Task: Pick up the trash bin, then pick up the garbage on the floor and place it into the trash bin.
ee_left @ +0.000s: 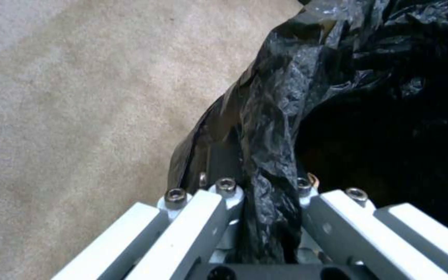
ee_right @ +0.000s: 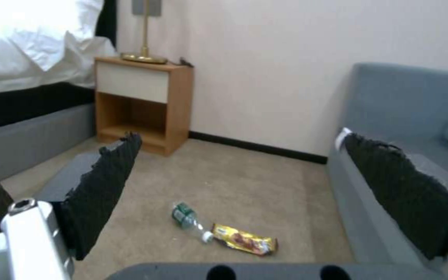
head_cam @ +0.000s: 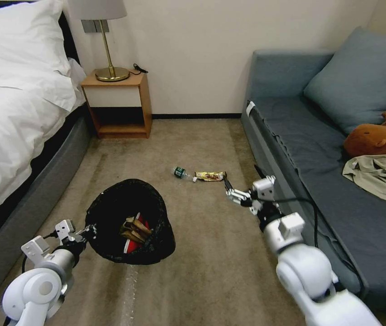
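With the left gripper (ee_left: 265,217) pinching the trash bin (head_cam: 129,217) rim, the right gripper (head_cam: 226,184) is hovering spread just short of the gold wrapper (head_cam: 210,175) and bottle (head_cam: 181,172), probably lining up a grab.

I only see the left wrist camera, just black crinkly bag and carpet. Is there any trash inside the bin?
Observer: Yes. In the head view the trash bin holds a crumpled brown paper bag and a red packet.
Operator: What's left on the floor?
Observer: A small clear bottle and a gold-yellow wrapper, lying end to end.
Operator: Where's the other arm?
Observer: The right gripper hangs open above the carpet, just short of the wrapper; the left gripper pinches the bin's bag rim.
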You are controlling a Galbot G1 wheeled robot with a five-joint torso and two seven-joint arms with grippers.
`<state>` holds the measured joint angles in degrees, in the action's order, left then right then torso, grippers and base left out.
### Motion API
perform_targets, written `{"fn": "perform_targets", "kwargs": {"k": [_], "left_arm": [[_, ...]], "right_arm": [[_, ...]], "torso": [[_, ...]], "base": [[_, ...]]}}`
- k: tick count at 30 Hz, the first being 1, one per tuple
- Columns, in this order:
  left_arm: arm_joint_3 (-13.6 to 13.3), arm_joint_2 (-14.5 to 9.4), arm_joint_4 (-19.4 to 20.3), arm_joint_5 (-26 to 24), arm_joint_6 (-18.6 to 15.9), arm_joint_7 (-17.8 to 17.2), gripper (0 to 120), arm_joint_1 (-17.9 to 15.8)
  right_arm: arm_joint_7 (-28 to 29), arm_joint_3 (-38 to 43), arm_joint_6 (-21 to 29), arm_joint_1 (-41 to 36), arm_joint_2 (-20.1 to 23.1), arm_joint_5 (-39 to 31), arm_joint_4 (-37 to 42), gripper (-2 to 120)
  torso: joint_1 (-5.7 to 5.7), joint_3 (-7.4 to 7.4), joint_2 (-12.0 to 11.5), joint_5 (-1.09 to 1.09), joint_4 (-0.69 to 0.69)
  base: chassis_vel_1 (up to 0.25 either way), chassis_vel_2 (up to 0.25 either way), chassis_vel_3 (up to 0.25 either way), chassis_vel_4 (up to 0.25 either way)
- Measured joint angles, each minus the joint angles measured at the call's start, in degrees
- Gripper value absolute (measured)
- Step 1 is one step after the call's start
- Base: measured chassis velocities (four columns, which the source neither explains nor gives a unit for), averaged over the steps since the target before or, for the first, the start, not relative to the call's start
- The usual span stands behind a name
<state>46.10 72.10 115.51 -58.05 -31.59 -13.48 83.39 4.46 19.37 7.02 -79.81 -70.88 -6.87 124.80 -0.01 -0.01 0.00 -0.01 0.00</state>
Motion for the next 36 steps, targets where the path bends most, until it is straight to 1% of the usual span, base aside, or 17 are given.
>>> {"fn": "perform_targets", "kwargs": {"k": [2, 6, 18, 29, 36], "left_arm": [[-0.01, 0.07, 0.12, 0.11, 0.07, 0.0, 3, -0.07], [0.08, -0.25, 0.36, 0.11, 0.12, 0.03, 3, 0.05], [0.33, -1.37, 0.69, -0.3, 0.55, 0.27, 3, 0.02], [0.02, -2.4, -0.23, -0.65, 1.4, 0.54, 3, -0.59], [0.03, -2.5, -0.55, -0.88, 1.56, 0.56, 3, -0.89]], "right_arm": [[-1.12, 1.27, -1.42, -2.6, -2.33, 2.48, 0.31, 100], [-1.69, 1.58, -2.12, -4.49, -3.6, 3.99, 0.6, 100], [-2.49, 1.54, -2.33, -4.8, -4.04, 4.59, 0.57, 100], [-3.37, 1.03, -1.52, -5.1, -4.11, 5.36, 0.32, 100], [-3.26, 0.92, -1.54, -5.08, -4.13, 5.23, -0.1, 100]], "torso": [[0.0, 0.0, 0.0, 0.01, 0.0], [0.0, 0.0, 0.0, 0.0, 0.0], [0.0, 0.01, 0.0, 0.01, 0.01], [0.01, 0.01, 0.0, 0.01, 0.01], [0.0, 0.01, 0.0, 0.01, 0.01]], "base": [[0.0, 0.0, 0.0, 0.0], [0.0, 0.0, 0.0, 0.0], [0.0, 0.0, 0.0, 0.0], [0.0, 0.0, 0.0, 0.0], [0.0, 0.0, 0.0, 0.0]]}}
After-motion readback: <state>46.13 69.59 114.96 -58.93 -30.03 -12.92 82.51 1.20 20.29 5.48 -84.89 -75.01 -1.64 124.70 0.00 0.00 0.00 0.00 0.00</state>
